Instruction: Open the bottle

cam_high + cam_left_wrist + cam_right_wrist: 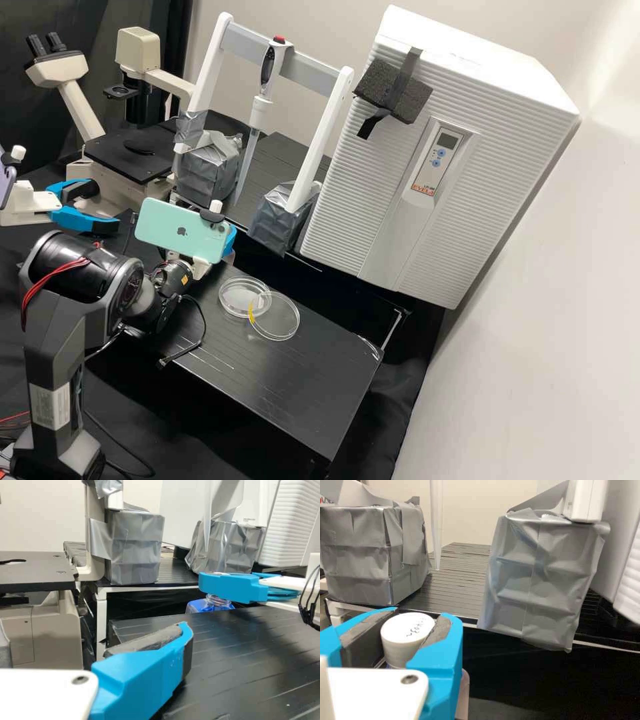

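Much of the bottle (210, 605) is hidden: the left wrist view shows just its clear neck and bluish shoulder under the right gripper (230, 587), and in the high view a mint phone (183, 230) covers it. The right gripper's pads are clenched on the one white cap (406, 632). The left gripper (77, 205) hangs beside the microscope (100, 133), fingers apart, grasping nothing. On the black bench (300, 387) lie two overlapping petri dishes (243, 295). One pipette (257, 120) hangs between two tape-wrapped blocks (207, 163), beside one white ribbed machine (453, 167).
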`<state>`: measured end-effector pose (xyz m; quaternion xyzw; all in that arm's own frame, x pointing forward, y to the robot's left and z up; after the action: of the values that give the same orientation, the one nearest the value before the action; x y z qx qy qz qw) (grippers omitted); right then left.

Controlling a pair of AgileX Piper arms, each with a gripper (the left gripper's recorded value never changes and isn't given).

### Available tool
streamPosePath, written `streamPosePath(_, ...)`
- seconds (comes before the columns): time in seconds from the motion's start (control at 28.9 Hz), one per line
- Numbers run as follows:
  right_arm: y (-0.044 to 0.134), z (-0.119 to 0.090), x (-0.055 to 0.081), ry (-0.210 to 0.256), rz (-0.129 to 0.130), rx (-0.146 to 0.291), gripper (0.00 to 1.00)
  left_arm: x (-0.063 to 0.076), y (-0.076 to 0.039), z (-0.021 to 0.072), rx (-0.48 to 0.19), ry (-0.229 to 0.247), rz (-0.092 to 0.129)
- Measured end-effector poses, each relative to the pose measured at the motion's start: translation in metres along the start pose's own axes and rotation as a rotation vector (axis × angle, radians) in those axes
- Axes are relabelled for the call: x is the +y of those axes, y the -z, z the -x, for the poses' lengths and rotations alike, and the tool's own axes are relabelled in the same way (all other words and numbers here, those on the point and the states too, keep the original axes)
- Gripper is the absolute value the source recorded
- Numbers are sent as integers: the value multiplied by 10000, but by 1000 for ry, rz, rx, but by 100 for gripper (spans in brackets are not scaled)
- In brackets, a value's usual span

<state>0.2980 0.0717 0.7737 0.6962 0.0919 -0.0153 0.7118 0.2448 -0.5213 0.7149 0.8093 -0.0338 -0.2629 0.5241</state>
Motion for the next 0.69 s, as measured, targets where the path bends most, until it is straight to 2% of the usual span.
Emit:
streamPosePath(0.41,16,-10,16,-6,0,6,0,0,0,0,0,0,0)
streamPosePath(0.59,87,39,90,-30,0,31,0,27,-8,-25,-4,-11,-1)
streamPosePath(0.69,164,154,133,-41,2,59,0,38,-12,-35,-6,-16,-1)
